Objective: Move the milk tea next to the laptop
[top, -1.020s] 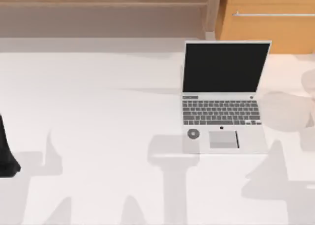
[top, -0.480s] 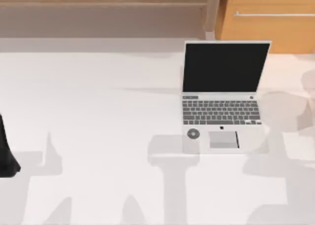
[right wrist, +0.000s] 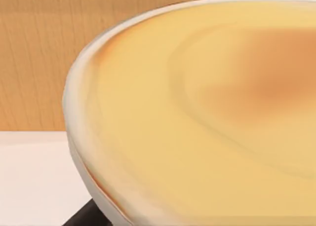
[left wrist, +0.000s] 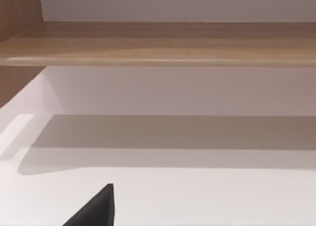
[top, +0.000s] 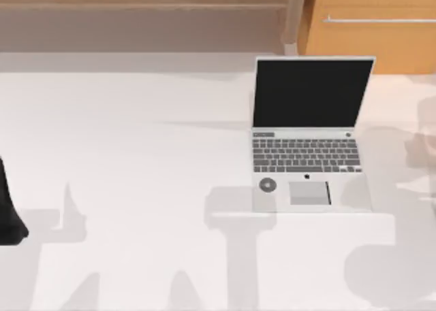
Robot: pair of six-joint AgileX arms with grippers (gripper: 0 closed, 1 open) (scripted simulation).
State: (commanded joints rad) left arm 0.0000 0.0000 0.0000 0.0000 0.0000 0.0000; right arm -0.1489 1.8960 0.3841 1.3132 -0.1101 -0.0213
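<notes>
1. You will find no readable words, numbers or brand names anywhere in these views.
2. On the laptop (top: 311, 135), the keyboard keys carry no legible characters.
3. The laptop's palm rest has a small round disc mark left of the trackpad, and a tiny dark mark just above the trackpad; you cannot read either as text.
4. The milk tea (right wrist: 207, 112) shows no label.
</notes>
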